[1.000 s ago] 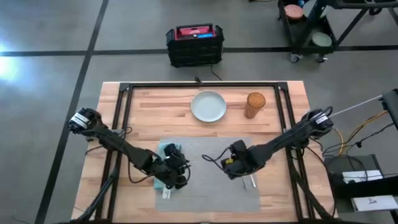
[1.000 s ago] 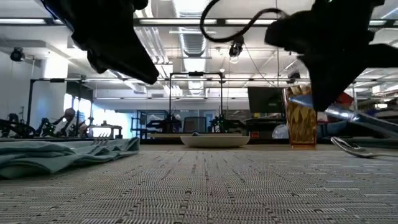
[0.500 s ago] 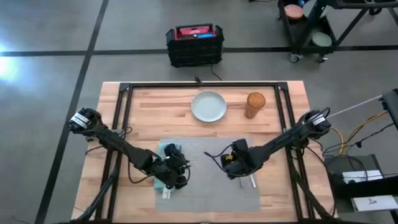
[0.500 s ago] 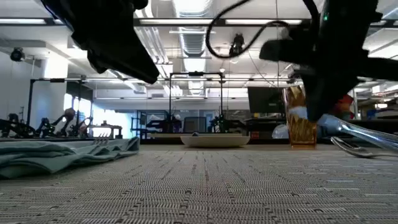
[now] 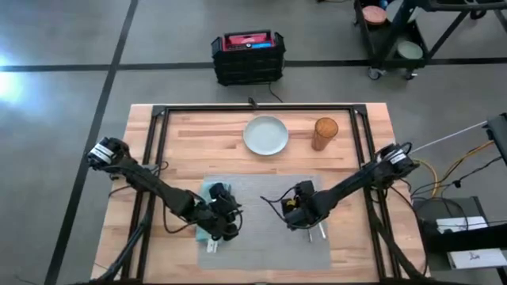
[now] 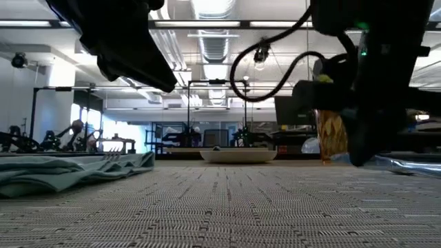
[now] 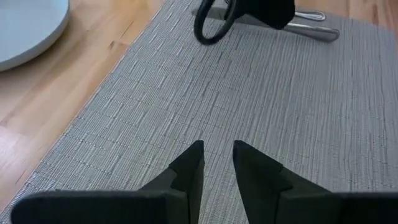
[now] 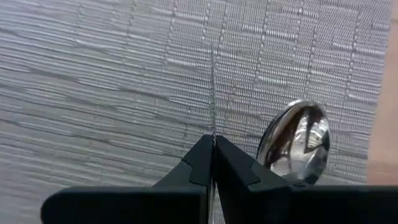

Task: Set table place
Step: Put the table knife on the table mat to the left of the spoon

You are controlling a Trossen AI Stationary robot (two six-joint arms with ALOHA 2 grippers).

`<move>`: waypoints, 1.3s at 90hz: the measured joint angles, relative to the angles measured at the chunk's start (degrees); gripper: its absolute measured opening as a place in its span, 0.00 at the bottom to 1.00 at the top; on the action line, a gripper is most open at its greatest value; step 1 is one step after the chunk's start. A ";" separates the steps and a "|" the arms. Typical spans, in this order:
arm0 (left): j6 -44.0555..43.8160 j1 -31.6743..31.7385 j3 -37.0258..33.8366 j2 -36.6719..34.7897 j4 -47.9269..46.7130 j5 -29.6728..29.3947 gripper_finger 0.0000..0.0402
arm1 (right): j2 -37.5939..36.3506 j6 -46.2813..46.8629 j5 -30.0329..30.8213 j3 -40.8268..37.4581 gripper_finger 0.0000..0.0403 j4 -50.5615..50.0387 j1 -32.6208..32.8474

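My right claw (image 8: 213,144) has moved inward over flat grey woven placemat (image 5: 261,190), pinched onto thin knife — shiny spoon (image 8: 295,140) beside. Left claw (image 7: 217,155) narrow, empty — cutlery placement nearing done.

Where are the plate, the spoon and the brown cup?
Plate (image 5: 265,135), high view, the middle of its dish.
Spoon (image 8: 295,138), right wrist view, the shiny bowl.
Brown cup (image 5: 325,132), high view, its side below the rim.
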 joint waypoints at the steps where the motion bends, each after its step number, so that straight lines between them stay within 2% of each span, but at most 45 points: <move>1: 0.00 0.00 0.00 0.00 0.00 0.00 0.18 | 0.15 0.01 -0.22 -0.01 0.00 -0.01 0.00; 13: 0.00 0.00 0.00 0.00 0.02 0.00 0.18 | 0.91 -1.15 -1.13 0.14 0.04 0.08 0.00; 52: 0.00 0.00 0.00 0.00 0.23 0.00 0.18 | 0.64 -2.14 -0.65 0.85 0.28 -0.15 0.04; 95: 0.00 -0.04 0.00 0.00 0.26 0.02 0.18 | 0.42 -8.51 -0.38 4.88 0.37 -1.02 0.04; 100: 0.01 -0.07 0.00 0.00 0.27 0.04 0.18 | -0.12 -10.93 -0.39 5.02 0.37 -2.14 0.04; 108: 0.66 -0.09 0.00 0.00 0.25 0.04 0.18 | -1.60 -19.91 -0.63 5.42 0.36 -2.04 0.17; 117: 0.61 -0.09 0.00 0.00 0.45 0.07 0.18 | -2.83 -31.52 -4.26 6.05 0.33 -2.92 0.15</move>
